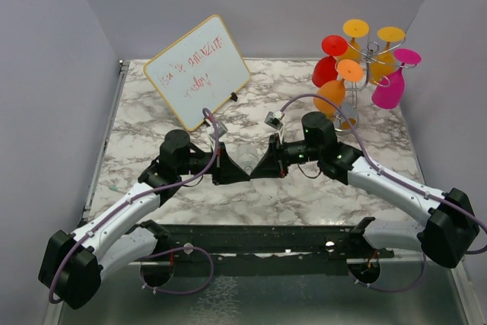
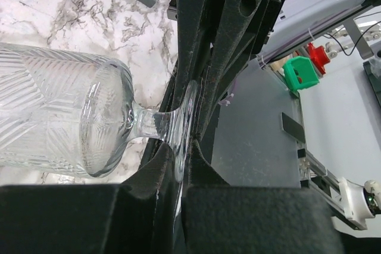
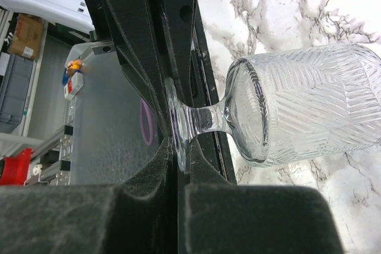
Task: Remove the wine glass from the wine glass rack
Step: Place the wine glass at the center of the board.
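The wine glass (image 3: pixel 309 105) is clear, with a cut herringbone pattern on the bowl, a short stem and a thin round foot. It is off the wine glass rack (image 1: pixel 370 55) and is held at mid surface between the two tools, well apart from the rack. It is turned sideways to the fingers: the bowl hangs down toward the marble, with the foot edge-on in the grip. We cannot tell if the bowl touches the surface (image 1: pixel 133 146).

The left tool (image 2: pixel 178 165) is clamped narrow on the foot, dark foam pads on either face of the disc. The right tool (image 3: pixel 178 153) does the same, pinching that foot from the opposite side. In both wrist views the other tool's fingers come in from the top, so the two sets meet tip to tip at the foot.

The left arm (image 1: pixel 122 218) runs from the near-left corner, with the elbow bent and the wrist pointing right. The right arm (image 1: pixel 396 184) mirrors it from the near-right corner, wrist pointing left. Both forearms are well above the marble, and purple cables loop along each arm.

The rack stands at the far right, shiny wire on a round base, with coloured glasses (image 1: pixel 392 89) hanging upside down from it: red, orange, yellow and magenta. A whiteboard (image 1: pixel 199 70) with red scribble leans at the far left.
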Robot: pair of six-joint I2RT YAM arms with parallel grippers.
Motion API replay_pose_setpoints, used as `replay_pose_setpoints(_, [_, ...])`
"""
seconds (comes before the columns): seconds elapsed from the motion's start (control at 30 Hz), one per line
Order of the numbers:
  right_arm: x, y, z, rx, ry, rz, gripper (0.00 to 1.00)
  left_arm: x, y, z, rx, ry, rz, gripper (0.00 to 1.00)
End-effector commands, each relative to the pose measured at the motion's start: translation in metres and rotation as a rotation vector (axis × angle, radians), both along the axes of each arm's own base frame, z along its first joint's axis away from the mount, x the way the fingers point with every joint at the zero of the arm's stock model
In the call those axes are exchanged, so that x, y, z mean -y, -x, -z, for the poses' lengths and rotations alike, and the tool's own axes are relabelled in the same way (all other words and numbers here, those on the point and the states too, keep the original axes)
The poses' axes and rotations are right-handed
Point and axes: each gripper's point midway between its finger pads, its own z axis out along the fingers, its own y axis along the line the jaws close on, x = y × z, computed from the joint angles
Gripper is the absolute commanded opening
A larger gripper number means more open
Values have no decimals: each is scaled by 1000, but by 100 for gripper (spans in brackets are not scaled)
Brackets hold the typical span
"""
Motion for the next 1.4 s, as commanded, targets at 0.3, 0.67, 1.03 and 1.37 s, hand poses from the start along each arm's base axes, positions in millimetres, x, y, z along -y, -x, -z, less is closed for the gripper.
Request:
replay_pose_setpoints(0.3, [3, -6, -9, 131, -85, 81, 1, 0, -7, -11, 113, -47, -11, 65])
replay_pose_setpoints(0.67, [21, -16, 10, 334, -23, 137, 1, -24, -34, -2, 120, -213, -242, 91])
replay_pose_setpoints(1.03, [37, -6, 11, 872, -79, -4, 1, -27, -75, -29, 141, -265, -265, 95])
replay_pose_setpoints(1.37, [42, -4, 17, 1182, -56, -155, 1, -15, -72, -63, 157, -165, 59, 92])
